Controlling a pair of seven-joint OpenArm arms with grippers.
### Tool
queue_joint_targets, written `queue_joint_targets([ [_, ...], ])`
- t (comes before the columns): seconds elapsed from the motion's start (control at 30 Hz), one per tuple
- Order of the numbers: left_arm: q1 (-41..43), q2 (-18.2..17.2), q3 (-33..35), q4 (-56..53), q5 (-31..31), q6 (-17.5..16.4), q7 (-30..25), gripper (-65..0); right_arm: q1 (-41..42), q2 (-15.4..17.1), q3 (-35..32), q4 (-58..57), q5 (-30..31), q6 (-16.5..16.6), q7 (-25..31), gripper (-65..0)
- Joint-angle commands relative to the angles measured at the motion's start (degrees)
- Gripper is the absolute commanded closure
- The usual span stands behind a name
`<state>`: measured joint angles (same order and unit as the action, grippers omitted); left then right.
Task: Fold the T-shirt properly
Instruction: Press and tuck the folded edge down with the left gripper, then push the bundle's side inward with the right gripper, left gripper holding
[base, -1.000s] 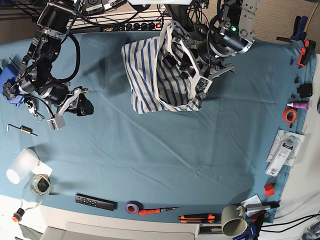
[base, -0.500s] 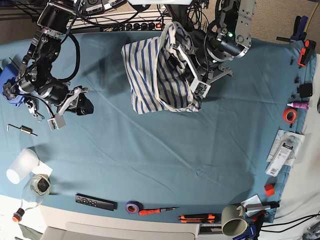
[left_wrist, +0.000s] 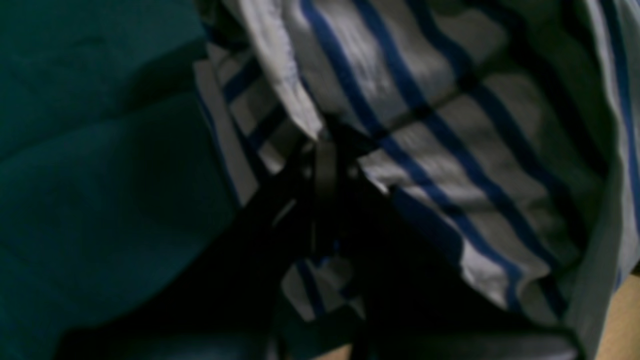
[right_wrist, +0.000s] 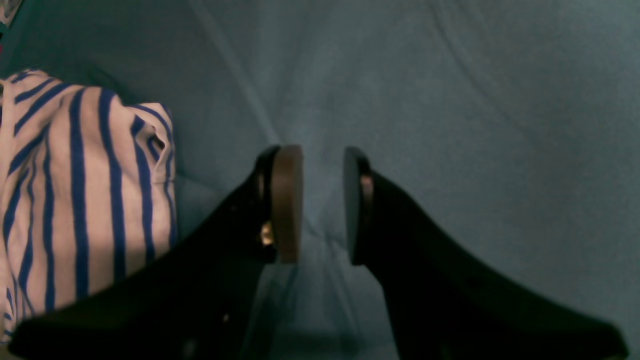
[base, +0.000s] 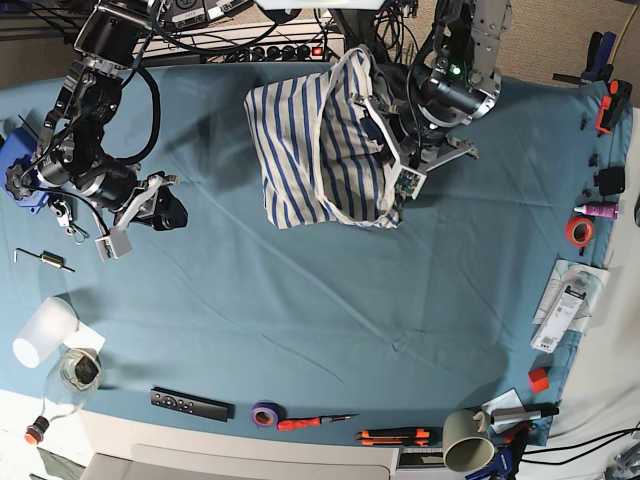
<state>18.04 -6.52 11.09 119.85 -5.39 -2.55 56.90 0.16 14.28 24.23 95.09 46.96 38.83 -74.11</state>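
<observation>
Dim, blurred wrist views

We see a soft, matt white cotton T-shirt with thin blue stripes (base: 320, 150), its weave faintly ribbed and creased. Beneath it lies the matt teal cloth surface (base: 330, 300), smooth apart from shallow wrinkles. The right gripper (right_wrist: 322, 205) has matt black plastic fingers, one faced with a dull brown pad. Near the front edge, a glossy pale ceramic mug (base: 462, 440) catches light, well to the right of a shiny purple tape roll (base: 265, 414).
</observation>
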Motion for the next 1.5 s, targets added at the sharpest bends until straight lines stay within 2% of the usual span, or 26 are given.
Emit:
queue_joint_targets([
  [0.0,-0.48,0.13,-0.02,0.9,0.31,0.2,-0.98,0.0,0.96,0.83,0.26,0.81,1.42,0.2,1.09,-15.1],
  [0.17,-1.11,0.13,-0.02,0.9,1.16,0.2,-1.05,0.0,0.96,0.81,0.26,0.81,1.42,0.2,1.11,-15.1],
  [0.57,-1.22,-0.33,-0.11,0.9,10.78,0.2,-0.94,0.0,0.94,0.83,0.26,0.81,1.42,0.2,1.27,-15.1],
  [0.7,-1.22,-0.31,-2.01,0.39,10.91,0.22,-0.79,0.0,0.94,0.81,0.26,0.81,1.42,0.17,1.18,-15.1],
  [0.83,-1.25,-0.33,-5.25,-3.91,7.61,-0.48,-0.24,0.0,0.94,0.81,0.26,0.81,1.97,0.15,0.74,-15.1],
  [0.93,-1.22,-0.31,-6.49,-5.73,3.89,-1.62,0.9,0.0,0.94,0.81,0.26,0.81,4.83,0.17,0.42,-15.1],
  [1.03,-1.25,-0.28,-6.47,-3.87,1.42,-1.53,1.14,0.0,0.94,0.81,0.26,0.81,7.78,0.17,0.42,-15.1],
  [1.2,-0.52,-0.17,-6.47,2.03,-2.34,-1.51,1.01,0.0,0.94,0.83,0.26,0.81,8.48,0.17,-0.09,-15.1],
  [1.23,-0.07,-0.15,-6.47,3.13,-2.36,-1.53,0.63,-2.5,0.94,0.81,0.26,0.81,9.46,0.22,-0.37,-15.1],
  [1.33,1.88,-0.15,-6.47,6.43,-2.34,-1.51,-1.79,-18.5,0.96,0.81,0.2,0.81,15.32,1.17,-2.4,-15.1],
  [1.4,2.99,-0.15,-6.47,9.22,-2.27,-0.66,-1.84,-20.7,0.94,0.81,0.2,0.81,20.33,1.17,-3.93,-15.0],
  [1.47,4.11,-0.15,-6.47,12.79,-1.7,1.99,-1.84,-20.6,0.96,0.81,0.0,0.81,25.77,1.17,-5.89,-15.1],
])
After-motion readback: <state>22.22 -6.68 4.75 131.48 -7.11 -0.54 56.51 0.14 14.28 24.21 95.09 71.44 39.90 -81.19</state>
